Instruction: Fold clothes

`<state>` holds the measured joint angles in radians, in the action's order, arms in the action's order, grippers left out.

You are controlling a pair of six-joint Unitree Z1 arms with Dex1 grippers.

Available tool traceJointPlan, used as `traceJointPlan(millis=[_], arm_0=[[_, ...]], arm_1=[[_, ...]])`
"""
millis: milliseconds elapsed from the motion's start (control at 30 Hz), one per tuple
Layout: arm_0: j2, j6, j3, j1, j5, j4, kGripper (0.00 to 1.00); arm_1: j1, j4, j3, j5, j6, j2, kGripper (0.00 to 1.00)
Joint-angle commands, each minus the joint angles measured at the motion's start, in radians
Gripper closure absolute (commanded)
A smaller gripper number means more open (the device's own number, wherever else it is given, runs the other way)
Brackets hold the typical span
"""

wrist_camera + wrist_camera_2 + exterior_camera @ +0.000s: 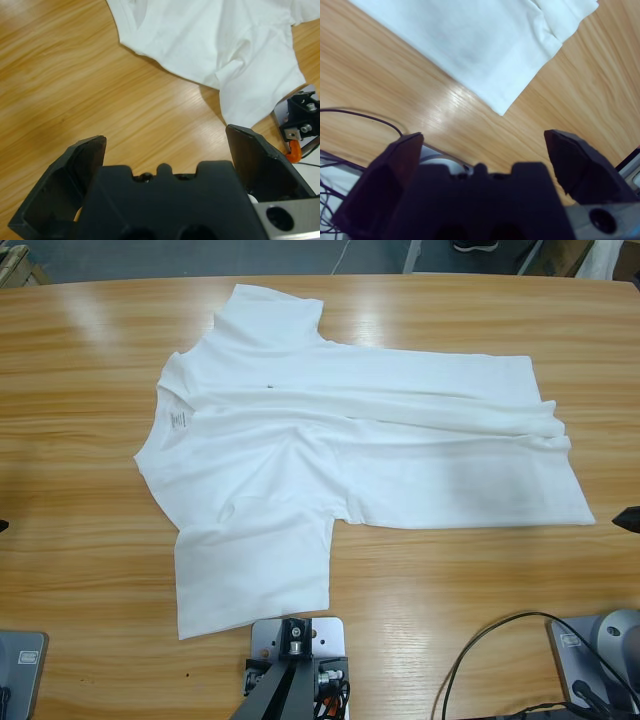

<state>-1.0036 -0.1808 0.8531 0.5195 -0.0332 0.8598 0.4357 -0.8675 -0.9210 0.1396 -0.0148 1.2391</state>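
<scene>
While both arms sit back off the cloth, neither is holding anything. Left gripper: jaws spread wide, nothing between them, over bare bench just short of the T-shirt's collar side. Right gripper: also spread wide and empty, over bare wood near the hem corner, with a black cable curling on the bench beside it. In the high view only dark tips show at the left and right edges, so both arms are well clear of the shirt.

T-shirt lies across the bench middle, sideways: neck toward the left end, hem toward the right end. One sleeve points to the near edge, almost reaching it; the other sleeve points to the far edge. Far side is spread out, with long loose creases along the middle of the body and bunching at the middle of the hem. Neck label visible at the collar; small dark mark on the chest.
</scene>
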Motion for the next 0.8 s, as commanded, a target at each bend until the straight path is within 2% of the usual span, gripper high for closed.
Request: traceJointPlan(millis=[33,233,300,367,433,500,533,633,800], arm_0=[[-0.047,0.01,-0.016,-0.01,0.013,0.016,0.049],[-0.045,0.012,-0.012,-0.01,0.014,0.023,0.05],[-0.01,-0.027,0.0,-0.01,0.051,0.028,0.05],[0.024,-0.139,0.004,-0.01,0.149,0.007,0.047],[-0.009,-0.255,-0.054,-0.01,0.288,-0.041,0.041],[-0.031,-0.317,-0.138,-0.01,0.359,-0.091,0.036],[-0.014,-0.357,-0.175,-0.01,0.362,-0.119,0.036],[0.064,-0.516,-0.262,-0.01,0.279,-0.151,0.041],[-0.005,-0.607,-0.286,-0.009,0.244,-0.159,0.039]], arm_1=[[-0.009,-0.01,0.016,-0.006,0.004,0.034,0.022],[-0.019,-0.013,0.014,-0.004,0.003,0.035,0.021],[-0.07,-0.018,0.012,0.02,-0.016,0.012,0.018],[-0.157,-0.041,-0.002,0.013,-0.053,0.004,0.023],[-0.211,-0.065,-0.025,-0.051,-0.09,0.016,0.023],[-0.288,-0.092,-0.049,-0.181,-0.129,0.013,0.023],[-0.317,-0.09,-0.04,-0.234,-0.145,0.006,0.023],[-0.354,-0.085,-0.031,-0.271,-0.17,0.018,0.017],[-0.502,-0.103,-0.045,-0.296,-0.138,0.09,0.01]])
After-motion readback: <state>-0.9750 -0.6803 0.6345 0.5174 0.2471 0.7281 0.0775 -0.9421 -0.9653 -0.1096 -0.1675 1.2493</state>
